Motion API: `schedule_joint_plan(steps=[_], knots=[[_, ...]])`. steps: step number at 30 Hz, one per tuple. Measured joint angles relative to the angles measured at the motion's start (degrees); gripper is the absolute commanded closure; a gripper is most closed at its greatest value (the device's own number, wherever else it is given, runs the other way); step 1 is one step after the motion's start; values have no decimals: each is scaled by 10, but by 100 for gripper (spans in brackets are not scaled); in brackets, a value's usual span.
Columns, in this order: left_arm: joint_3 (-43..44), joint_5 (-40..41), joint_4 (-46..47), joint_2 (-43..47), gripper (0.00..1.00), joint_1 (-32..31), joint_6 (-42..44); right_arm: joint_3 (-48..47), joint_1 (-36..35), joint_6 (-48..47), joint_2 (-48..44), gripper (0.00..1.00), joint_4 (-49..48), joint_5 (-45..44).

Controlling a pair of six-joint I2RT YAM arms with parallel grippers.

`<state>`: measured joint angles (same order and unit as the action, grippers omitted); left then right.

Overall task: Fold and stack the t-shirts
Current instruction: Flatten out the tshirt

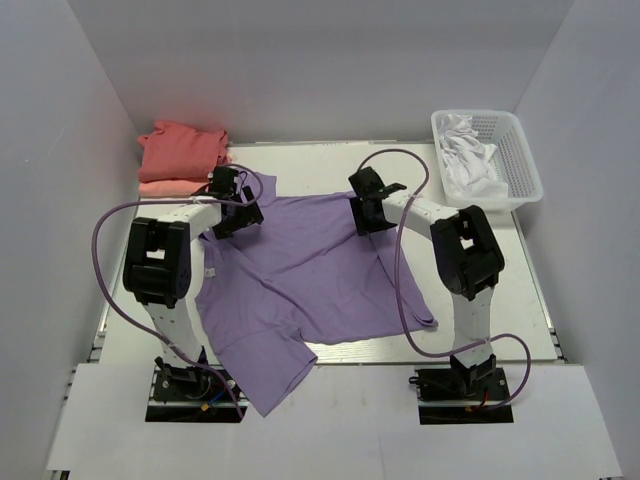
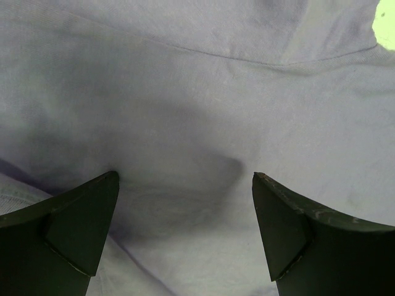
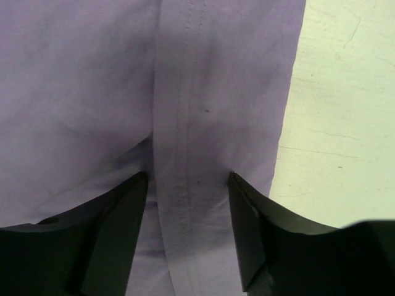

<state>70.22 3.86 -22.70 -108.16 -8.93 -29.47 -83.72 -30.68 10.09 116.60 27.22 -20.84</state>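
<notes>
Your left tool [image 2: 185, 174] stands wide apart on the lavender shirt [image 1: 310, 270]; your right tool [image 3: 188, 174], jaws apart, straddles its right-edge hem.

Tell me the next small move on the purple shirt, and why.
Probably shut both grippers on the cloth. The right gripper straddles the hem of the purple shirt, and the left gripper sits wide open on the same shirt; fabric lies inside both, neither pinching yet.

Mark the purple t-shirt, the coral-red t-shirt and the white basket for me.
purple t-shirt [image 1: 310, 270], top view, middle of its spread body.
coral-red t-shirt [image 1: 180, 148], top view, centre of its folded top.
white basket [image 1: 522, 158], top view, its right wall.
</notes>
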Motion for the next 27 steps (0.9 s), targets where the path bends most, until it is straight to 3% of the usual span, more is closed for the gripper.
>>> schedule_joint_plan(steps=[2, 7, 10, 13, 27], knots=[[-1, 3, 3, 0, 1, 0, -2, 0, 4, 2, 5, 44, -1, 4], [-6, 9, 10, 1, 1, -2, -6, 0, 14, 9, 8, 76, -3, 8], [-9, 12, 13, 2, 1, -3, -9, 0, 19, 14, 8, 80, -3, 9], [-9, 14, 14, 2, 1, -3, -13, 0, 24, 16, 8, 100, -3, 9], [-11, 28, 20, 2, 1, -5, -19, 19, 66, 0, -10, 100, -18, 30]])
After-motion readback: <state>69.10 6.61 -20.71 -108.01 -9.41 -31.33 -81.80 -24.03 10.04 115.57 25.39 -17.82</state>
